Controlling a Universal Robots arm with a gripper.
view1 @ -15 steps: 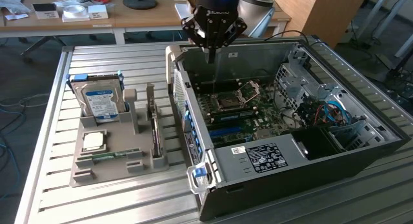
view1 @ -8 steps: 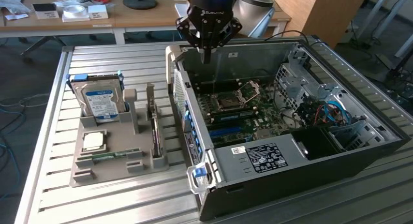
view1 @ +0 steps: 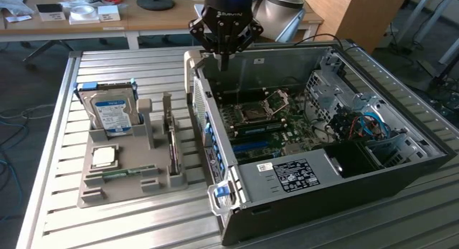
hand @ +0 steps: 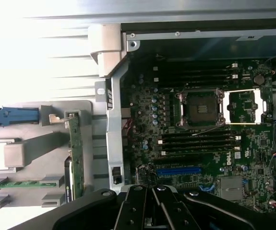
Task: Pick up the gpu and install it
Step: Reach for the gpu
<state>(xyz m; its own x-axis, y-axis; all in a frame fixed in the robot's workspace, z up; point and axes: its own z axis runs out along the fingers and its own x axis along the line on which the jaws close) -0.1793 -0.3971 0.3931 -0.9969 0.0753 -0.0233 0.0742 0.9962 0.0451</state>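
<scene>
The gpu (view1: 171, 137) stands on its edge in a slot of the grey holder tray (view1: 136, 190), to the exterior view's left of the open computer case (view1: 344, 168). In the wrist view the gpu (hand: 75, 155) shows as a thin edge-on board beside the case wall. My gripper (view1: 223, 62) hangs above the inside of the case, well away from the card. Its fingers (hand: 145, 208) are shut together with nothing between them. A blue expansion slot (hand: 178, 170) lies on the motherboard (view1: 265, 125) under the gripper.
The tray also carries a silver hard drive (view1: 111, 112) with a blue-white label, a processor chip (view1: 104, 156) and a green memory stick (view1: 129, 172). The case's metal wall (hand: 113, 139) separates tray and motherboard. Blue cables (view1: 369, 125) sit inside the case.
</scene>
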